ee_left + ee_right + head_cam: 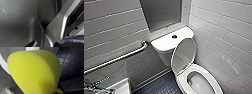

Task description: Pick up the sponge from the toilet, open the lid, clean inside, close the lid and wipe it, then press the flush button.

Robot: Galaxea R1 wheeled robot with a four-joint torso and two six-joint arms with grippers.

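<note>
Now lid [184, 53] raised; sponge [33, 72] pinched in right claw; left claw unclear

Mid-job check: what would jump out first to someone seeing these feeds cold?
The bright yellow sponge looms close in the right wrist view, apparently held above the dark floor tiles. In the head view, the toilet stands in the tiled corner with its lid up, leaning back against the tank. A steel grab bar slants along the left wall.
</note>
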